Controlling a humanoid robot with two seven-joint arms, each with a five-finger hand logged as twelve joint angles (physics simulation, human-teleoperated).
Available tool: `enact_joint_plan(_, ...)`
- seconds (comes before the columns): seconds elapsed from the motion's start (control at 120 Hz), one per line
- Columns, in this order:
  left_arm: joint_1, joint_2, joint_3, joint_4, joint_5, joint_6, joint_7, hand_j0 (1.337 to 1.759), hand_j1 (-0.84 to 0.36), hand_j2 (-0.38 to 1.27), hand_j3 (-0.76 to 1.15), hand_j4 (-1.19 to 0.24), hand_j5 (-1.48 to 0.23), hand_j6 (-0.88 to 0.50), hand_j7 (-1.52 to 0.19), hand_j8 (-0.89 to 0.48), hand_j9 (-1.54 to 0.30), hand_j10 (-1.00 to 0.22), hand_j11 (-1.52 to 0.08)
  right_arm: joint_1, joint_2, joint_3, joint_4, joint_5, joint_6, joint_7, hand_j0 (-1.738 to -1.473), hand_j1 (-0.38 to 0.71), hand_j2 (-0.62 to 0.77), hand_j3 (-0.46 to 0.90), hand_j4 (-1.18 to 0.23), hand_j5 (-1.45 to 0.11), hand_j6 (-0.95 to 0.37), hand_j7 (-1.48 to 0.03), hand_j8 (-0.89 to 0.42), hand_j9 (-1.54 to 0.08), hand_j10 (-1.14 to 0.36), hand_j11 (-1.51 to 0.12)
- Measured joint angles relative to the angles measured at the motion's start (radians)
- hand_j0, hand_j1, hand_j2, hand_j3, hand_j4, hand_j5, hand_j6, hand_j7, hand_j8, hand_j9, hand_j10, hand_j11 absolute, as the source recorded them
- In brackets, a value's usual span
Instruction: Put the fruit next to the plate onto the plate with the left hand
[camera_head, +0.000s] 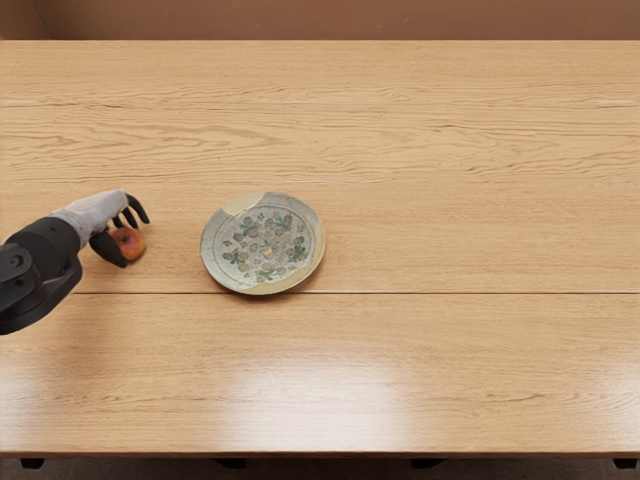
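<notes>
From the head view, looking down at a slant, a pale wooden tabletop (450, 150) fills nearly everything, and only one arm shows. The left arm (35, 272), dark and bulky, comes in over the left edge about halfway down, and its left hand (103, 216) reaches out just inside that edge. The hand is cupped around a small red-orange fruit (129, 243). The dark-tipped fingers (137, 211) arch over the far side of the fruit, and the thumb (108, 250) lies against its near left side, but the fruit is not yet pinched between them. It still rests on the wood. A round plate (212, 240) with a greenish flower pattern and a pale rim lies flat near the fruit on its right, left of the tabletop's middle, with a strip of bare wood between them. Nothing lies on the plate.
</notes>
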Motion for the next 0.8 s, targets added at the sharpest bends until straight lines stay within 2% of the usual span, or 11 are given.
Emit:
enact_joint_plan(0.242,0.0,0.0,0.005,0.004,0.007,0.0,0.0,1.657,-0.25,0.13,0.0,-0.51,-0.67,-0.51,-0.67,-0.51,-0.67,-0.51,-0.67,0.0,0.0,0.0,0.0,0.0,0.0,0.0,-1.658,-0.35,0.0,0.0,0.0,0.0,0.0,0.0,0.0,0.0,0.0,0.0)
enact_joint_plan(0.408,0.0,-0.007,0.009,0.011,0.012,0.0,0.001,1.653,-0.26,0.13,0.0,-0.56,-0.72,-0.48,-0.73,-0.56,-0.74,-0.55,-0.73,0.0,0.0,0.0,0.0,0.0,0.0,0.0,-1.658,-0.35,0.0,0.0,0.0,0.0,0.0,0.0,0.0,0.0,0.0,0.0)
enact_joint_plan(0.5,-0.001,-0.012,0.017,0.018,0.016,0.0,0.001,1.652,-0.26,0.09,0.0,-0.6,-0.73,-0.48,-0.76,-0.52,-0.78,-0.58,-0.77,0.0,0.0,0.0,0.0,0.0,0.0,0.0,-1.658,-0.35,0.0,0.0,0.0,0.0,0.0,0.0,0.0,0.0,0.0,0.0)
enact_joint_plan(0.542,-0.001,-0.012,0.018,0.02,0.015,0.0,0.0,1.652,-0.27,0.13,0.0,-0.62,-0.75,-0.47,-0.78,-0.52,-0.79,-0.59,-0.79,0.0,0.0,0.0,0.0,0.0,0.0,0.0,-1.658,-0.35,0.0,0.0,0.0,0.0,0.0,0.0,0.0,0.0,0.0,0.0)
enact_joint_plan(0.55,-0.001,-0.012,0.019,0.02,0.015,0.0,0.0,1.651,-0.27,0.06,0.1,-0.62,-0.75,-0.47,-0.78,-0.52,-0.8,-0.59,-0.8,0.0,0.0,0.0,0.0,0.0,0.0,0.0,-1.658,-0.35,0.0,0.0,0.0,0.0,0.0,0.0,0.0,0.0,0.0,0.0)
enact_joint_plan(0.692,-0.008,-0.012,0.021,0.022,0.01,-0.003,0.0,1.651,-0.28,0.2,0.06,-0.66,-0.81,-0.47,-0.85,-0.53,-0.86,-0.64,-0.86,0.0,0.0,0.0,0.0,0.0,0.0,0.0,-1.658,-0.35,0.0,0.0,0.0,0.0,0.0,0.0,0.0,0.0,0.0,0.0)
enact_joint_plan(0.725,-0.009,-0.012,0.022,0.022,0.007,-0.004,0.0,1.649,-0.28,0.24,-0.05,-0.68,-0.84,-0.48,-0.87,-0.52,-0.89,-0.65,-0.89,0.0,0.0,0.0,0.0,0.0,0.0,0.0,-1.658,-0.35,0.0,0.0,0.0,0.0,0.0,0.0,0.0,0.0,0.0,0.0)
enact_joint_plan(0.8,-0.018,-0.01,0.022,0.023,0.002,-0.006,0.0,1.65,-0.29,0.3,-0.03,-0.69,-0.89,-0.47,-0.92,-0.52,-0.93,-0.69,-0.93,0.0,0.0,0.0,0.0,0.0,0.0,0.0,-1.658,-0.35,0.0,0.0,0.0,0.0,0.0,0.0,0.0,0.0,0.0,0.0)
